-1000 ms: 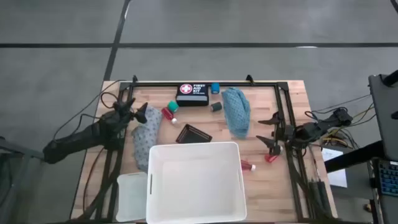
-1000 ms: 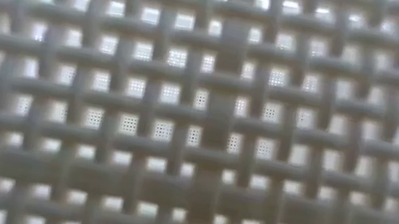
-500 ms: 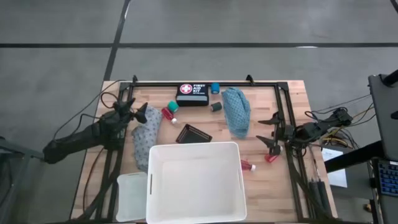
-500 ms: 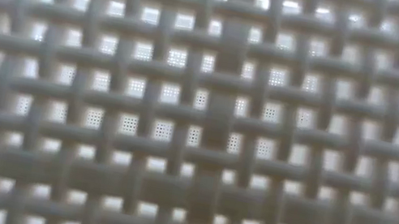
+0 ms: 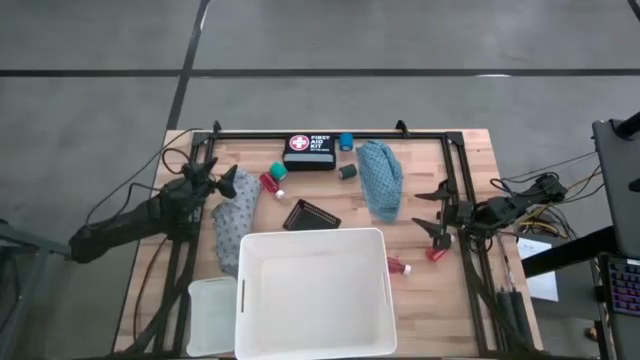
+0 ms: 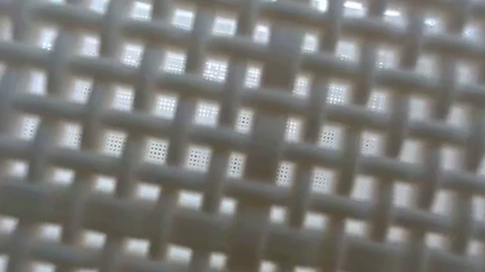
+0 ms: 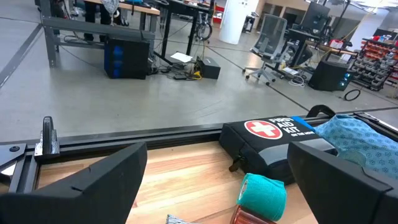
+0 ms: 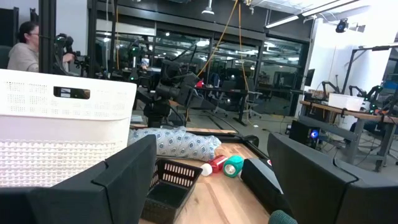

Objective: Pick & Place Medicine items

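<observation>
Worry right now is my spread-open right gripper (image 5: 425, 209) knocking the small red white-capped bottle (image 5: 400, 267) beside the big white plastic tub (image 5: 314, 292) off the wooden table (image 5: 480, 160), left gripper (image 5: 224, 180) open too by the grey patterned cloth (image 5: 233, 222).

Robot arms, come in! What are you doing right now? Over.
Left gripper open by grey cloth. Right gripper open, empty, near red bottle. White tub empty.

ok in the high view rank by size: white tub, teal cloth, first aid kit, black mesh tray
1. white tub
2. teal cloth
3. first aid kit and black mesh tray: these look about alike, so I won't rank them.
</observation>
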